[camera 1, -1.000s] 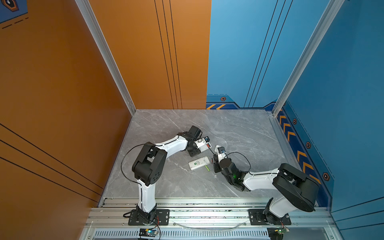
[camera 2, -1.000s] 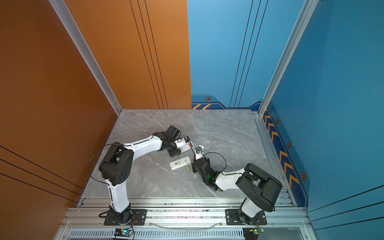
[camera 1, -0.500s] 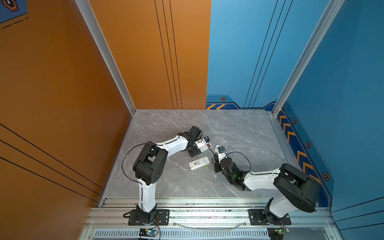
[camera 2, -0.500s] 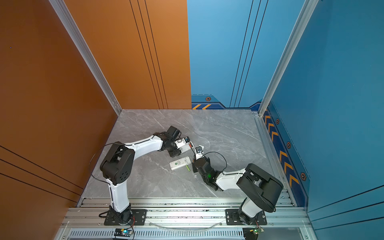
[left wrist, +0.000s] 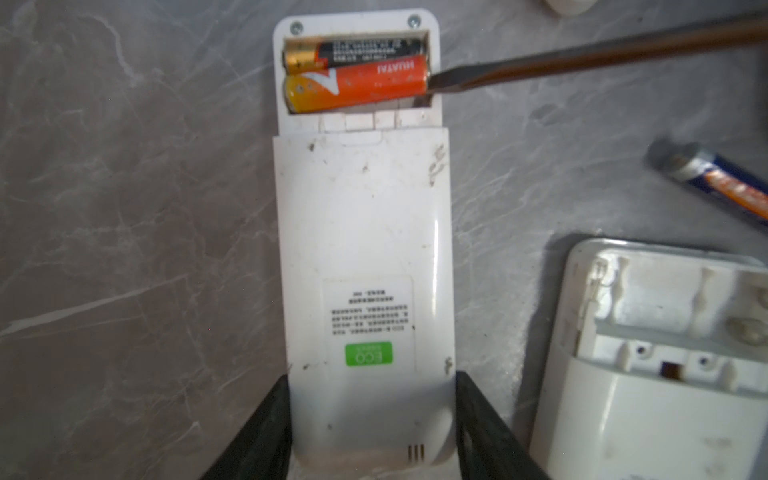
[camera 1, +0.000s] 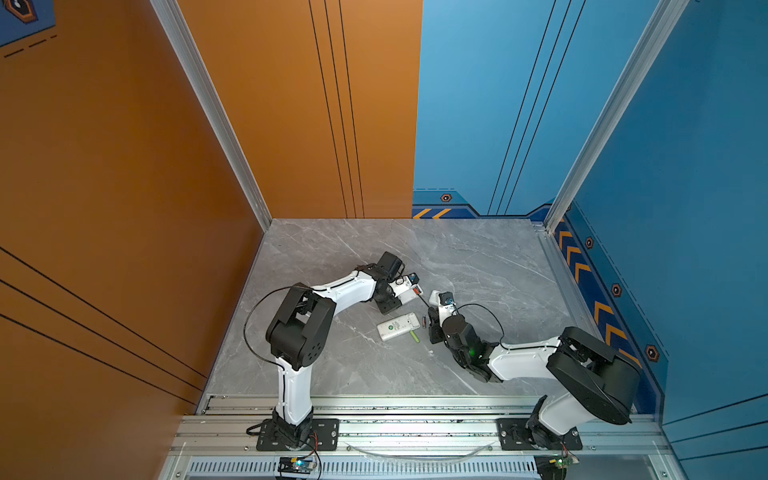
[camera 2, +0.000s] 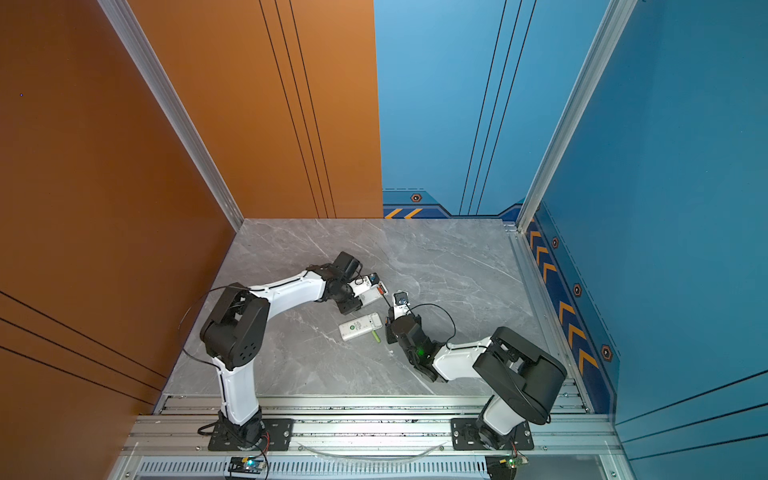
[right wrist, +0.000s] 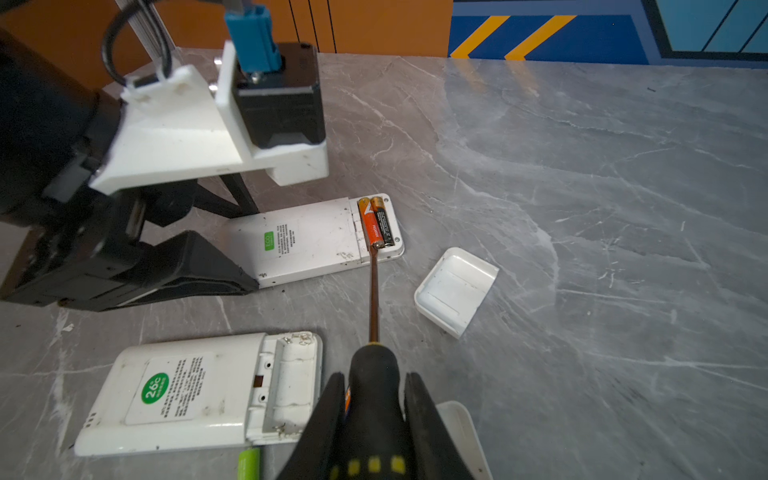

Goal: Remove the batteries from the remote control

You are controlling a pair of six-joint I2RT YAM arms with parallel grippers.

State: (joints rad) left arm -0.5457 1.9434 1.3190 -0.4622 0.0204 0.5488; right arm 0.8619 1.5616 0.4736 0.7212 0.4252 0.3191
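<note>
The grey marbled surface (camera 1: 478, 257) carries 2 white remotes, both lying back-up.

The left tool (left wrist: 372, 399) pinches the held remote (left wrist: 361, 232) across its width at the end away from the battery bay, 1 black finger against each long side. The right tool (right wrist: 374, 395) is pressed together on the black handle of a screwdriver (right wrist: 374, 291), whose shaft slants down to that remote.

The empty remote (right wrist: 195, 390) is the bigger of the 2. It lies just beside the held remote's long side, apart from it, with its bay bare. A white lid (right wrist: 455, 289) lies hollow side up near the held remote's bay end, not touching it.

The held remote's cover is off, and 2 batteries sit side by side in its bay. The black battery (left wrist: 361, 52) sits toward the end edge and the orange battery (left wrist: 365, 85) toward the body. The screwdriver tip touches the orange battery's end at the bay corner.

A blue battery (left wrist: 723, 183) lies loose off the held remote's long side. A lime-green battery (right wrist: 248, 463) lies past the empty remote, on the side away from the held remote.
</note>
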